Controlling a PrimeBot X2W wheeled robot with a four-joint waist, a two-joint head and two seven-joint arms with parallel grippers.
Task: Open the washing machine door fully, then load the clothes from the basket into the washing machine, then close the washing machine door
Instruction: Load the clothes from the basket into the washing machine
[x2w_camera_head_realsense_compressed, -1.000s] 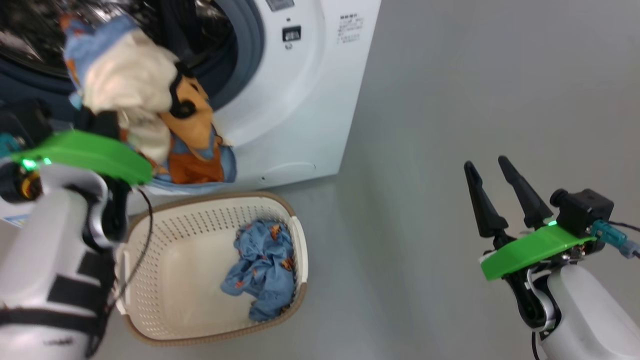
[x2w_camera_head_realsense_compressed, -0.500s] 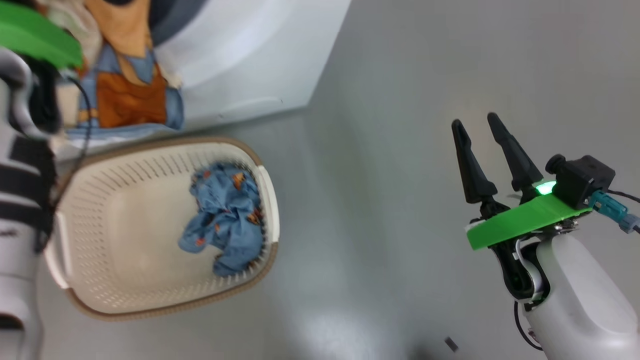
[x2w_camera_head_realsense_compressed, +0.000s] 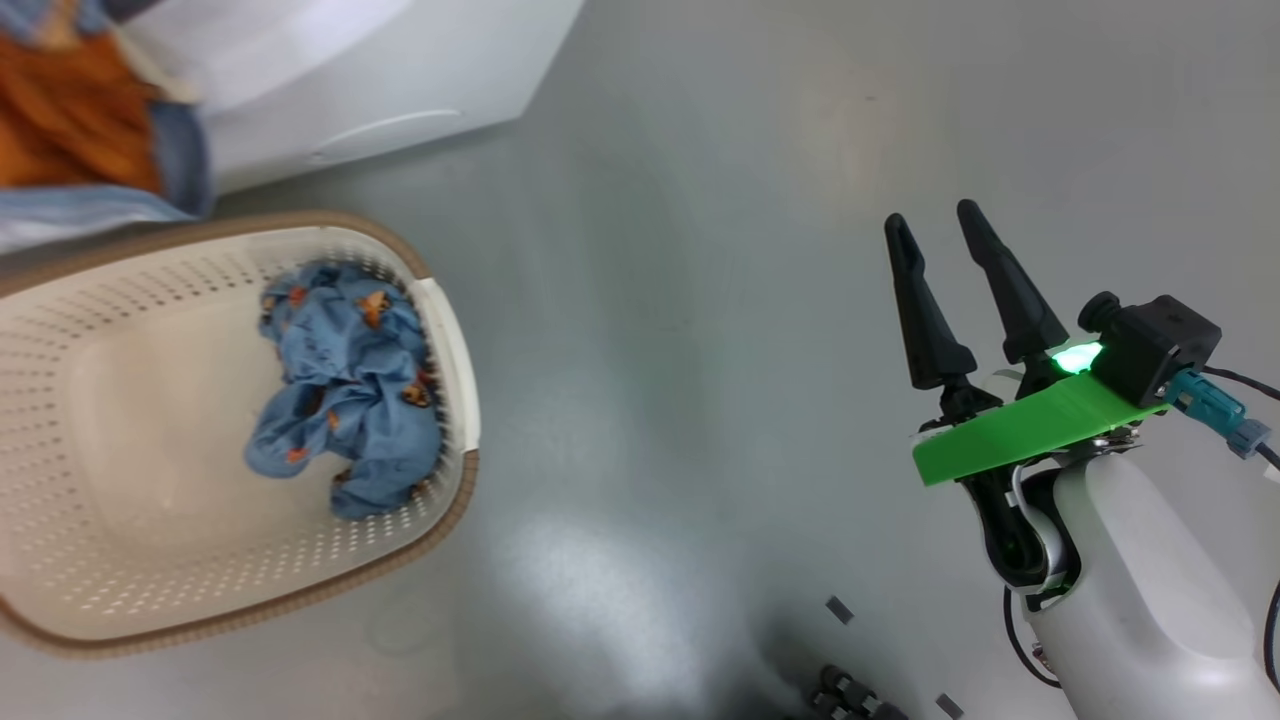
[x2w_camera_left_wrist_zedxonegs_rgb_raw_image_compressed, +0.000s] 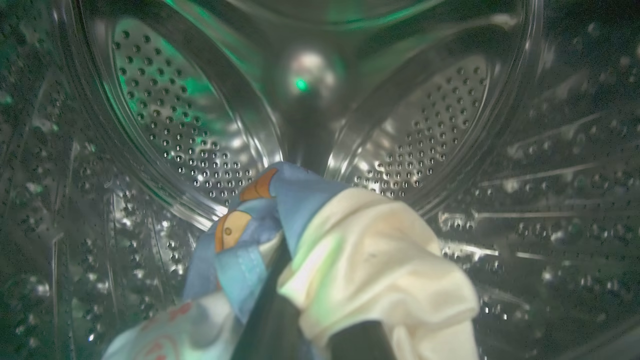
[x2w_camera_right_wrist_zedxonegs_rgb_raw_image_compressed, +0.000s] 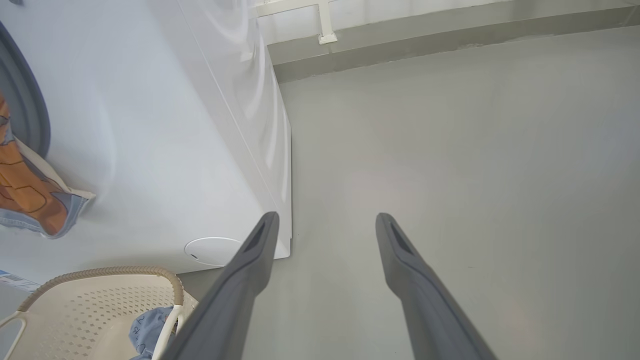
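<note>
Change: head camera has swung down and right, so the washing machine (x2w_camera_head_realsense_compressed: 400, 90) sits in the upper-left corner and the left arm has left that view.
Left gripper (x2w_camera_left_wrist_zedxonegs_rgb_raw_image_compressed: 310, 325): inside the steel drum (x2w_camera_left_wrist_zedxonegs_rgb_raw_image_compressed: 200, 130), clamped on a cream-and-blue bundle (x2w_camera_left_wrist_zedxonegs_rgb_raw_image_compressed: 370, 260); an orange tail (x2w_camera_head_realsense_compressed: 70, 120) hangs outside the opening.
Right gripper (x2w_camera_head_realsense_compressed: 931, 216): spread wide, empty, lower right.
Basket (x2w_camera_head_realsense_compressed: 440, 310): left of frame, one blue garment (x2w_camera_head_realsense_compressed: 345, 400) inside.
Meaning: likely release next, then another fetch.

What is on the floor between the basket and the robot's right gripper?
Nothing. In the head view, the grey floor between the basket and the right gripper is bare.
</note>
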